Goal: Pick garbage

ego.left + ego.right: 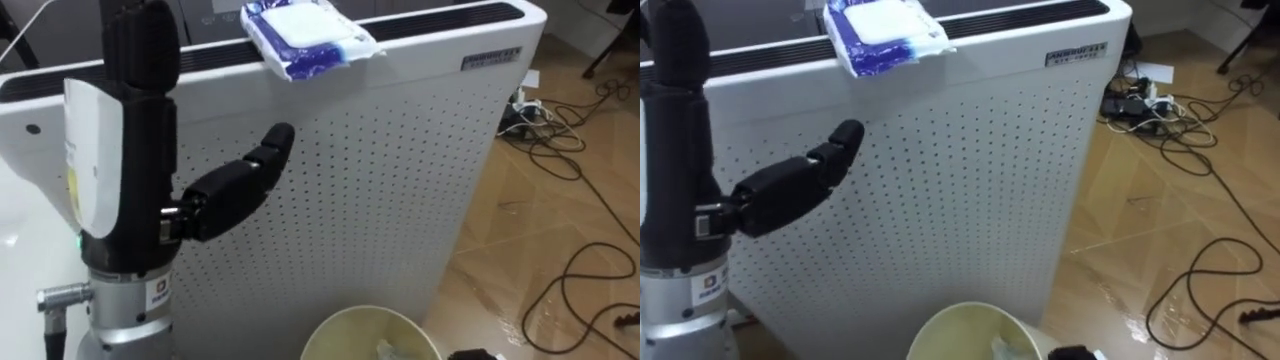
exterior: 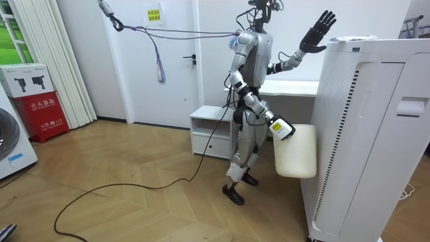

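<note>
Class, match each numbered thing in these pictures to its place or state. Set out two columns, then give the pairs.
1 blue-and-white packet
2 left hand
3 cream bin
4 cables

a held off the floor by the right hand
b lying loose on the wooden floor
c on top of the white appliance
d raised, with fingers straight

Pairs: 1-c; 2-d; 3-a; 4-b

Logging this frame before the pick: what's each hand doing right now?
Left hand: open, raised, holding nothing.
Right hand: at the cream waste bin rim; closed on it, holding it off the floor.
</note>
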`<state>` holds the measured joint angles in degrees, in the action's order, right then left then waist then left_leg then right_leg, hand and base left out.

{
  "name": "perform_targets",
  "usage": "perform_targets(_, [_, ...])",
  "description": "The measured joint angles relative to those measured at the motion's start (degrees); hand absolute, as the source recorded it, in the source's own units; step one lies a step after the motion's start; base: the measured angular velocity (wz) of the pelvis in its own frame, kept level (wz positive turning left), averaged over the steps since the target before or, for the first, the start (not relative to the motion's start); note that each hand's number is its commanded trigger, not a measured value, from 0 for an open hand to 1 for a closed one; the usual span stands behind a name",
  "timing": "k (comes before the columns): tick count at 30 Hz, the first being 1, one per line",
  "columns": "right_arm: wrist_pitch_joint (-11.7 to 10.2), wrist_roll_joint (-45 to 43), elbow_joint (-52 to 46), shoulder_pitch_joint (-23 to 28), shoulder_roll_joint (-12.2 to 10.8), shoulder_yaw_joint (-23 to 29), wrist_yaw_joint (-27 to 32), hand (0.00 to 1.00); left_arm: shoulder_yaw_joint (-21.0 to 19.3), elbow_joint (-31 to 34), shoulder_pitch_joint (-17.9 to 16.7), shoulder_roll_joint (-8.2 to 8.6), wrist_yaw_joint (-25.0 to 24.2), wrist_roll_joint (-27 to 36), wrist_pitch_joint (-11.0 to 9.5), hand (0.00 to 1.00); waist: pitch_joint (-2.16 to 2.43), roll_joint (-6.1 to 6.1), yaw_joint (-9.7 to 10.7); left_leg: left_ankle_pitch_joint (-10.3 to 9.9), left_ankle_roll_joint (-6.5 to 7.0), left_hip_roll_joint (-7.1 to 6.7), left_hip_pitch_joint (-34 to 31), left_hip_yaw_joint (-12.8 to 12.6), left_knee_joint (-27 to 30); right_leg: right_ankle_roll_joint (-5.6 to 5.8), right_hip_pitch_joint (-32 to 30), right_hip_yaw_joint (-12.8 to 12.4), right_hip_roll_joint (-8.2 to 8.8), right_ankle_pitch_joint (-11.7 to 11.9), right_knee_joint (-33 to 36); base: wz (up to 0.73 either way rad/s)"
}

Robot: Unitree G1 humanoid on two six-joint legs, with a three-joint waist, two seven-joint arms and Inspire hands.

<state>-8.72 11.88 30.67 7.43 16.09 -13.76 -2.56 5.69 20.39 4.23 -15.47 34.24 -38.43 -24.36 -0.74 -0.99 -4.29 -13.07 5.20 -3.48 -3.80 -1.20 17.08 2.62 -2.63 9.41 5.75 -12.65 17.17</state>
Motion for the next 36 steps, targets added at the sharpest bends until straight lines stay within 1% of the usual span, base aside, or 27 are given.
perform_targets(4, [0.0, -1.0, -0.3, 0.1, -0.5, 0.0, 0.0, 1.00, 0.1, 0.7, 0.0, -0.34, -0.1, -0.6, 0.8, 0.00, 0.08, 0.14, 0.1, 0.1, -0.09, 0.17, 1.0, 0.1, -1.1, 0.09, 1.7, 0.1, -0.51, 0.7, -2.5, 0.00])
perform_targets(8, [0.0, -1.9, -0.3, 0.4, -0.5, -0.1, -0.7, 1.00, 0.3, 1.5, -0.3, -1.24, -0.4, -1.5, 1.9, 0.00, 0.15, 0.23, 0.3, 0.1, -0.10, 0.34, 2.7, 0.0, -2.3, 0.15, 3.8, 0.1, -0.89, 1.4, -4.8, -0.02])
perform_targets(11, [0.0, -2.7, -0.4, 0.5, -0.5, -0.1, -1.3, 1.00, 0.3, 1.5, -0.3, -1.32, -1.1, -4.1, 2.8, 0.00, 0.23, 0.27, 0.8, 0.1, -0.10, 0.33, 3.4, 0.0, -2.7, 0.23, 4.7, 0.1, -0.95, 1.6, -5.5, 0.00])
perform_targets(14, [0.0, -2.7, -0.4, 0.5, -0.5, -0.1, -1.6, 1.00, 1.1, 1.6, -0.3, -2.46, -1.1, -7.5, 3.2, 0.00, 0.43, 0.04, 0.9, 0.1, -0.10, 0.40, 3.5, -0.1, -2.7, 0.14, 4.8, -0.1, -1.04, 1.8, -5.7, -0.03])
perform_targets(16, [0.0, -2.7, -0.4, 0.5, -0.5, -0.1, -1.7, 1.00, 2.0, 1.7, -0.3, -3.52, -1.1, -9.7, 3.3, 0.00, 0.66, -0.33, 1.0, 0.1, -0.10, 0.43, 3.6, -0.1, -2.7, 0.13, 4.8, -0.1, -1.06, 1.9, -5.8, -0.02])
perform_targets(17, [0.0, -2.7, -0.4, 0.5, -0.5, -0.1, -1.7, 1.00, 2.8, 1.9, -0.3, -4.20, -1.1, -10.5, 3.5, 0.00, 0.87, -0.66, 1.1, 0.1, -0.10, 0.46, 3.6, -0.1, -2.7, 0.18, 5.2, -0.1, -1.15, 2.2, -6.6, 0.00])
perform_targets(19, [0.0, -2.7, -0.4, 0.6, -0.4, -0.2, -1.8, 1.00, 3.7, 2.4, -0.3, -4.86, -1.1, -11.4, 3.9, 0.00, 0.91, -1.17, 1.1, 0.1, -0.10, 0.54, 4.1, -0.2, -2.9, 0.16, 6.0, -0.1, -1.30, 2.5, -7.4, 0.00])
perform_targets(21, [0.0, -2.7, -0.4, 0.6, -0.4, -0.4, -2.0, 1.00, 3.8, 3.3, -0.3, -5.80, -1.2, -12.5, 4.1, 0.00, 0.79, -1.71, 1.4, 0.2, -0.33, 0.70, 5.4, -0.2, -4.1, 0.13, 6.7, -0.1, -1.46, 2.6, -7.6, 0.00])
perform_targets(23, [0.0, -2.7, -0.4, 0.6, -0.4, -0.6, -2.0, 1.00, 3.8, 3.4, -0.3, -5.89, -1.2, -13.0, 4.2, 0.00, 0.83, -1.90, 1.4, 0.4, -0.52, 0.74, 5.6, -0.2, -4.4, 0.06, 6.8, -0.1, -1.52, 2.6, -7.6, 0.00])
perform_targets(26, [0.0, -2.8, -0.4, 0.6, -0.4, -0.7, -2.5, 1.00, 4.0, 3.4, -0.3, -5.95, -1.2, -14.3, 4.4, 0.00, 0.77, -1.86, 1.9, 0.5, -0.67, 0.87, 5.5, -0.1, -4.4, -0.09, 6.8, -0.1, -1.68, 2.7, -7.5, 0.00])
perform_targets(28, [0.0, -2.8, -0.4, 0.6, -0.4, -0.7, -2.6, 1.00, 4.0, 3.4, -0.3, -5.96, -1.2, -14.9, 4.5, 0.00, 0.70, -1.89, 2.4, 0.5, -0.71, 0.90, 5.5, -0.2, -4.4, -0.17, 6.7, -0.1, -1.73, 2.8, -7.5, 0.00])
perform_targets(29, [0.1, -2.8, -0.4, 0.6, -0.3, -0.7, -2.7, 1.00, 4.0, 3.4, -0.3, -5.99, -1.3, -15.1, 4.5, 0.00, 0.56, -1.93, 2.5, 0.5, -0.72, 0.93, 5.5, -0.2, -4.4, -0.20, 6.7, -0.2, -1.75, 2.8, -7.5, -0.04])
perform_targets(30, [0.3, -2.9, -0.4, 0.6, -0.3, -0.7, -2.7, 1.00, 4.0, 3.4, -0.3, -5.99, -1.4, -15.1, 4.6, 0.00, 0.44, -1.94, 2.6, 0.5, -0.74, 0.97, 5.5, -0.3, -4.5, -0.23, 6.7, -0.3, -1.79, 2.8, -7.5, -0.04])
perform_targets(31, [0.6, -2.9, -0.4, 0.6, -0.3, -0.7, -2.7, 1.00, 4.0, 3.4, -0.3, -5.99, -1.5, -15.1, 4.7, 0.00, 0.41, -1.93, 2.7, 0.5, -0.74, 0.99, 5.5, -0.3, -4.5, -0.24, 6.6, -0.5, -1.82, 2.9, -7.5, -0.04])
perform_targets(34, [1.5, -3.5, -0.4, 0.6, 0.1, -0.5, -3.5, 1.00, 4.1, 3.3, -0.3, -6.00, -2.7, -15.1, 6.0, 0.00, 0.22, -2.22, 2.9, 0.5, -0.74, 1.00, 5.5, -0.4, -4.5, -0.21, 6.5, -0.7, -1.86, 2.9, -7.4, -0.01])
perform_targets(36, [2.9, -3.5, -0.4, 0.7, 0.1, -0.5, -4.6, 1.00, 4.1, 3.2, -0.3, -6.44, -3.7, -15.1, 7.1, 0.00, 0.19, -2.33, 3.2, 0.5, -0.74, 1.00, 5.5, -0.5, -4.7, -0.21, 6.4, -0.7, -1.87, 2.9, -7.4, 0.00])
